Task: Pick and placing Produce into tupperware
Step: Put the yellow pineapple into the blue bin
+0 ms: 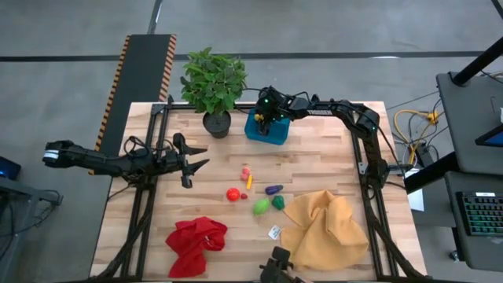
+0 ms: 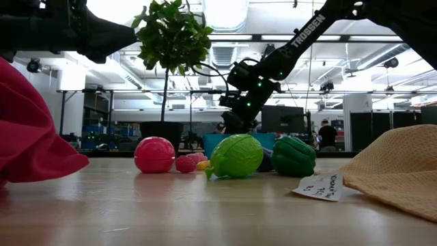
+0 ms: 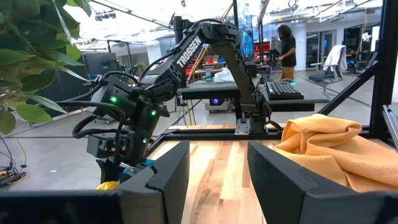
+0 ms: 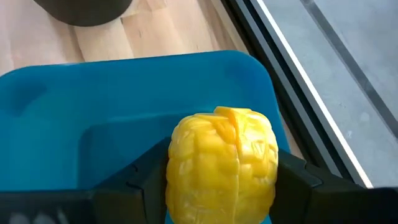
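Observation:
The teal-blue tupperware stands at the table's far edge, next to a potted plant. My right gripper slants down over it, shut on a yellow ribbed piece of produce. Several more pieces lie loose mid-table: a red ball, a small pink one, a purple one, a light green one and a dark green one. My left gripper hovers open at the table's left, holding nothing. My right gripper pinches the yellow piece by its two opposite sides between its two fingers. The fingers slant down from above and from the table's right. The piece sits over the tupperware's inside. Its underside is hidden, so whether it rests on the floor cannot be told.
A red cloth lies bunched at the near left and a mustard-yellow cloth at the near right, with a small white tag between them. The plant's leaves stop short of the tupperware's left side. Bare wood lies between my left gripper and the produce.

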`<state>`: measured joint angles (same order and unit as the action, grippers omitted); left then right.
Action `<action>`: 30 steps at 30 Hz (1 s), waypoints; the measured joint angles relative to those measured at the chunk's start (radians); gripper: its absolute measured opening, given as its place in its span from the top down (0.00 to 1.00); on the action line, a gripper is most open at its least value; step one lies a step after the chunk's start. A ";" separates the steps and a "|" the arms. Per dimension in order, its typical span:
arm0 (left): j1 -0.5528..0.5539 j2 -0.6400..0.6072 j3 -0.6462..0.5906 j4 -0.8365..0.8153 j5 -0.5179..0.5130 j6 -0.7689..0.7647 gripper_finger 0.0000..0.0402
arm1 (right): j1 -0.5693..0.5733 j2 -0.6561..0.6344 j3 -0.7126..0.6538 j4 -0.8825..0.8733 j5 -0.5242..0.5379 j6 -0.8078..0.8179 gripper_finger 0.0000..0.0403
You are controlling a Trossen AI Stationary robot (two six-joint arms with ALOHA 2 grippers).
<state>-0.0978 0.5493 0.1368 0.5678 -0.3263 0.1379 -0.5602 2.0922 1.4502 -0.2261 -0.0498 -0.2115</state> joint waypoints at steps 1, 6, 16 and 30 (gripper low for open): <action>0.000 0.000 0.000 0.000 0.000 0.000 0.63 | 0.000 0.000 0.000 0.004 0.000 -0.003 0.52; 0.000 0.000 0.000 0.000 0.000 0.000 0.63 | 0.000 0.000 0.000 0.032 -0.002 -0.007 0.52; 0.000 0.000 0.000 0.000 0.000 0.000 0.63 | 0.001 0.000 0.000 0.053 -0.010 -0.003 0.52; 0.000 0.000 0.000 0.000 0.000 0.000 0.63 | 0.001 0.000 0.000 0.057 -0.010 0.001 0.43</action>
<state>-0.0975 0.5495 0.1368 0.5674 -0.3264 0.1379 -0.5592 2.0918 1.4498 -0.1686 -0.0595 -0.2106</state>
